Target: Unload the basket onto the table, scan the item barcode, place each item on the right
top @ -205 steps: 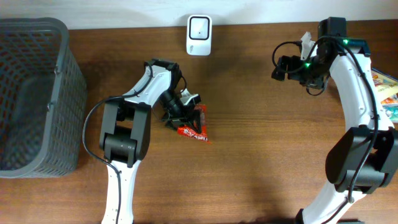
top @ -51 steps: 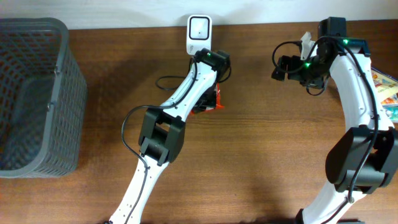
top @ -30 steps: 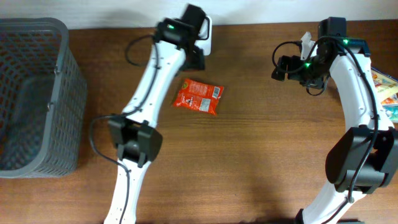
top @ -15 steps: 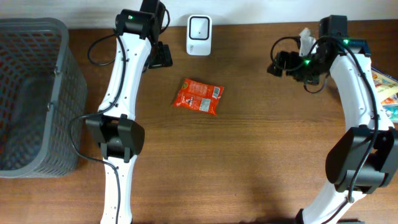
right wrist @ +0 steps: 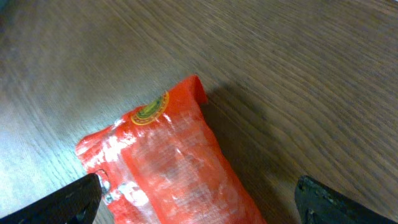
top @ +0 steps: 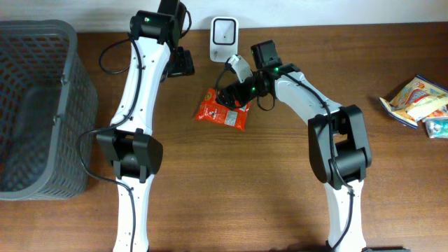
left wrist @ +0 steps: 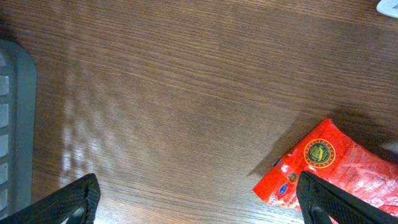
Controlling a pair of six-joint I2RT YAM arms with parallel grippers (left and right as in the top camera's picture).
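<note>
A red snack packet (top: 222, 112) lies flat on the wooden table, just below the white barcode scanner (top: 224, 31) at the back edge. My right gripper (top: 229, 96) hovers open over the packet's upper right part. In the right wrist view the packet (right wrist: 168, 162) fills the space between the spread fingers of that gripper (right wrist: 199, 202), which do not touch it. My left gripper (top: 180, 63) stands open to the left of the scanner, holding nothing. In the left wrist view that gripper (left wrist: 199, 205) is above bare wood and the packet's corner (left wrist: 336, 174) shows at the lower right.
A dark grey mesh basket (top: 70, 105) stands at the table's left edge, and its rim (left wrist: 15, 124) shows in the left wrist view. Several loose snack packets (top: 413, 101) lie at the far right.
My right arm has swung from the far right across to the red packet. The left arm let go of the packet a second ago, moved left of the scanner and now holds still.
</note>
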